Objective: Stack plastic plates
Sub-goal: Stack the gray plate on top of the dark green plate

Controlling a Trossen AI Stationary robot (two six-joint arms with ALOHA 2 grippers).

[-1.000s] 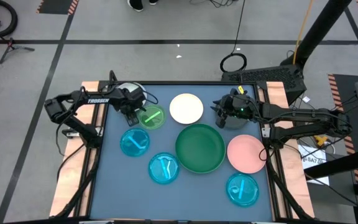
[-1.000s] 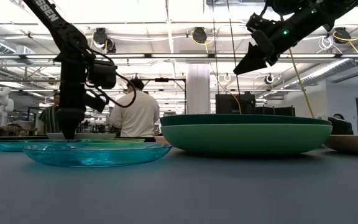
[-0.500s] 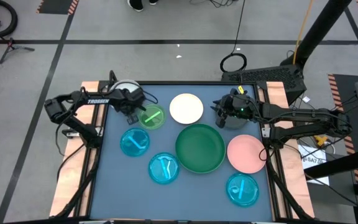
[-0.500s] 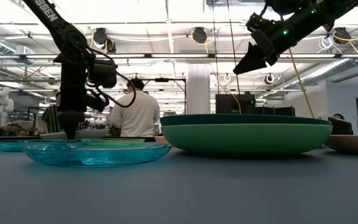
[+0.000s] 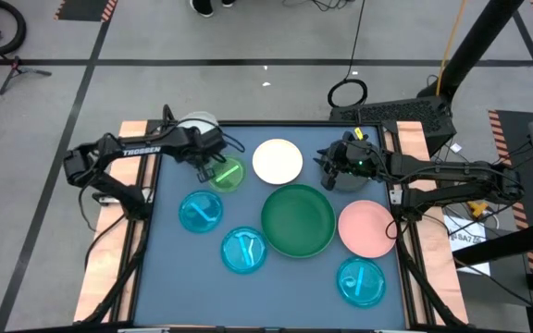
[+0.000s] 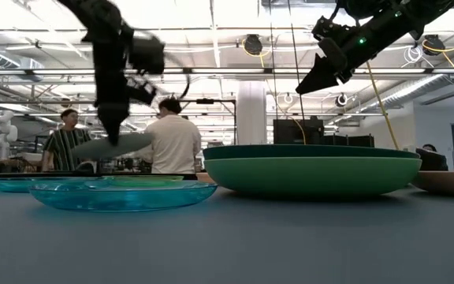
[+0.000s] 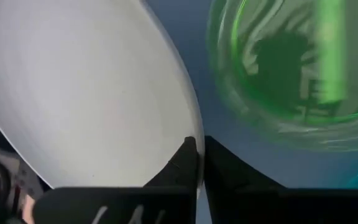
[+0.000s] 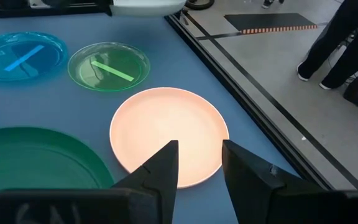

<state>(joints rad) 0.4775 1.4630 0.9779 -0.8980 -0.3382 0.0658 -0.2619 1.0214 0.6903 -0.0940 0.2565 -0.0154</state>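
Note:
My left gripper (image 5: pixel 209 155) is shut on a pale plate (image 5: pixel 195 121) over the table's far left corner. In the low view this plate (image 6: pixel 124 145) hangs above the others. A lime plate (image 5: pixel 226 174) lies flat on the table beside it. A white plate (image 5: pixel 278 161), a large dark green plate (image 5: pixel 298 220), a pink plate (image 5: pixel 367 228) and three cyan plates (image 5: pixel 244 250) also lie flat. My right gripper (image 8: pixel 199 165) stands open, high above the table, near a dark grey plate (image 5: pixel 352 179). My left gripper pinches the pale plate's rim (image 7: pixel 190 134) between its two fingers, on the side that faces the lime plate. The fingers come from above, pointing down. The plate is lifted clear of the table and tilted, its held side higher.
People stand in the room beyond the far edge. Raised rails run along the table's left and right sides. Bare blue table shows along the near edge and at the near left corner.
My left gripper has shut on the pale plate's rim and gone up with it. The plate has come off the table and now hangs tilted above the far left corner. My right gripper has kept still.

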